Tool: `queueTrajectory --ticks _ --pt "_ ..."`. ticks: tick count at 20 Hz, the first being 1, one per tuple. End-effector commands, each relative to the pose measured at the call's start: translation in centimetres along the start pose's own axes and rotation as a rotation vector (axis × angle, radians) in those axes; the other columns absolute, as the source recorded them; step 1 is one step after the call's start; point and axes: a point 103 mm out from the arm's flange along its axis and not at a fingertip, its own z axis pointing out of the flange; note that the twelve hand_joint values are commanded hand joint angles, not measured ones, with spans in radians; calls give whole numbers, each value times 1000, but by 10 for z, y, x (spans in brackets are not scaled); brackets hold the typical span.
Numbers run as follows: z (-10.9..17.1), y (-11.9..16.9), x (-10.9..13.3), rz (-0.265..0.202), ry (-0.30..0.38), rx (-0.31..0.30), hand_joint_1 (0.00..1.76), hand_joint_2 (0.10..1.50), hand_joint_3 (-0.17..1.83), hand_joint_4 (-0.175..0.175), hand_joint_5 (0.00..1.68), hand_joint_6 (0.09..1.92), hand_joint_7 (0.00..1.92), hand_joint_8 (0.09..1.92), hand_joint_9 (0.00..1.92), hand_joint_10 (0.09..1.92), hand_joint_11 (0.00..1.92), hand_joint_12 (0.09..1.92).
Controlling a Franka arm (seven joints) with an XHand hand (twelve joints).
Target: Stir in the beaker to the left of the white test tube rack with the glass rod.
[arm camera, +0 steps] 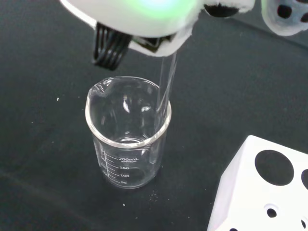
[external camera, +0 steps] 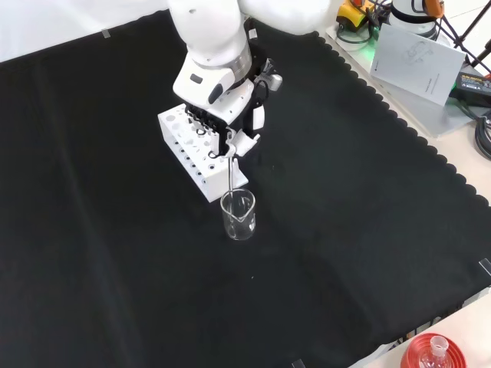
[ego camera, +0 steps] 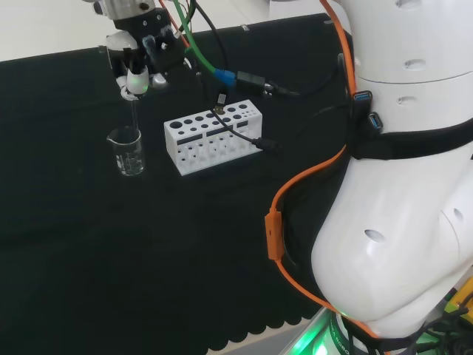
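Hand (ego camera: pixel 137 63) with fingers clamped on the top of a thin clear glass rod (arm camera: pixel 165 89), its tip dipped inside the clear glass beaker (external camera: pixel 238 215) beside the white test tube rack (ego camera: pixel 214 137) mid-table; rod looks light, stiff, slippery, brittle.

This is a robotics lab set up for chemistry handling. A bench draped in black cloth (external camera: pixel 115 230) with a scalloped edge carries lab glassware: a graduated beaker (external camera: pixel 238 215) beside a white test tube rack (external camera: pixel 190 149) near the cloth's middle, and a flask on a red ribbed stand (external camera: pixel 431 354) at the front view's bottom right corner. A white robot arm (ego camera: pixel 399 222) trailing orange and green cables stands over the bench, with loose papers (external camera: pixel 418 61) and electronic gear past the cloth's far right edge.
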Motion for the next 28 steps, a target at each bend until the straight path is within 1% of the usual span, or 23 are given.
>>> queueTrajectory --ticks 1,4,7,10,12,15,18,22,25,26,28 --pt "-7 -1 18 -19 -13 -12 1201 604 865 -175 1174 933 1735 274 1905 87 1566 790" --pt "-12 3 28 -31 -26 -13 1201 604 865 -175 1174 933 1735 273 1905 87 1566 790" --pt "-12 12 38 -45 -24 -9 1201 604 865 -175 1174 934 1735 273 1905 87 1566 790" --pt "-10 20 41 -56 -23 -8 1201 604 865 -175 1174 934 1736 272 1906 87 1566 790" --pt "-9 20 38 -54 -22 -18 1201 604 865 -175 1174 934 1736 272 1906 87 1566 790" --pt "-9 26 33 -49 -12 2 1200 604 865 -175 1174 934 1736 271 1906 87 1566 790" --pt "-10 33 22 -45 -13 2 1200 604 865 -175 1174 934 1737 271 1906 87 1566 790" --pt "-9 29 9 -22 -19 -9 1200 604 865 -175 1174 934 1737 270 1905 87 1566 790" --pt "-8 26 4 -13 -17 -8 1200 604 865 -175 1174 934 1737 269 1906 87 1566 790" --pt "-8 20 -4 -7 -4 -8 1200 604 865 -175 1174 934 1737 269 1906 87 1567 790" --pt "-8 19 -6 0 -1 -4 1200 604 865 -175 1174 934 1737 268 1906 87 1567 790"
